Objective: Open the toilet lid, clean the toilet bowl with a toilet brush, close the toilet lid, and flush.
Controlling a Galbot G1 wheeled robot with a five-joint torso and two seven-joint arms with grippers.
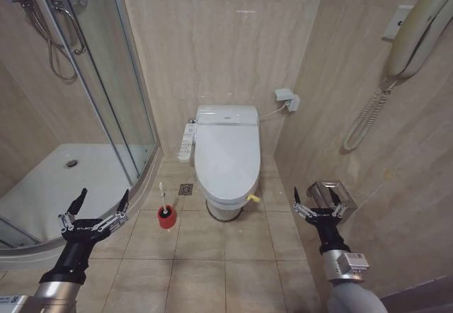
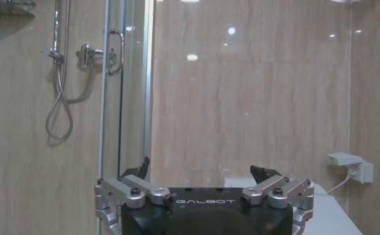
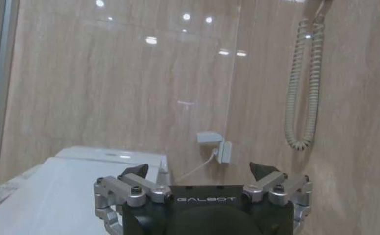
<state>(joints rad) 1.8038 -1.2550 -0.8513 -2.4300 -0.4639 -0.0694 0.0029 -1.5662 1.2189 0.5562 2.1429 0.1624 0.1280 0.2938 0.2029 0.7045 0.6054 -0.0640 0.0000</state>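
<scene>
Head view has the toilet lid (image 1: pixel 226 150) shut flat over the toilet bowl (image 1: pixel 225 205) against the back wall. Toilet brush (image 1: pixel 162 198) is standing upright in its red holder cup (image 1: pixel 167 217) on the floor tiles, just left of the bowl. Left gripper (image 1: pixel 100 201) hangs low by the shower tray (image 1: pixel 42 192), fingers spread wide, holding nothing. Right gripper (image 1: pixel 320 197) is same deal, wide and empty, near the right wall.

Closed glossy white toilet lid (image 1: pixel 226 150) (yellow tag at rim); toilet brush (image 1: pixel 163 201) upright beside it.
</scene>
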